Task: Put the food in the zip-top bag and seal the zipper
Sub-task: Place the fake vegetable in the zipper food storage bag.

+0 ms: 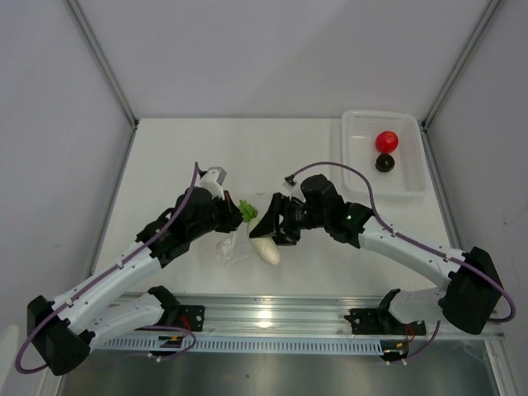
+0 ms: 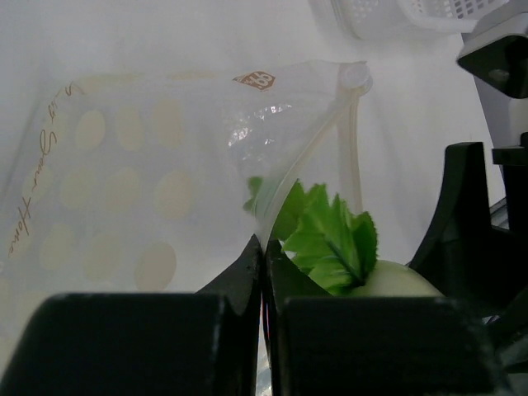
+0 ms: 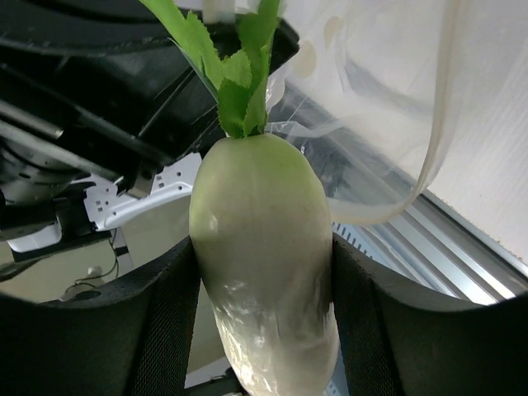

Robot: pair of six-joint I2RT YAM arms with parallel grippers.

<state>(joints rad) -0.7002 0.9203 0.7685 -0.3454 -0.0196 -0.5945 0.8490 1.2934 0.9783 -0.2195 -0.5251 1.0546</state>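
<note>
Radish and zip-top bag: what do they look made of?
The radish is likely hard moulded plastic: glossy white, with sharp highlights on the body. Its leaves look like thin, matte green sheet with veins, maybe fabric or soft plastic. The zip-top bag looks like thin clear plastic film printed with pale dots, crinkled and glinting near the fold.

Crops radish (image 3: 264,272) tip at right wrist view's bottom edge, basket (image 2: 388,15) at left wrist view's top. Hides most of radish body behind left gripper (image 2: 264,247) there.
</note>
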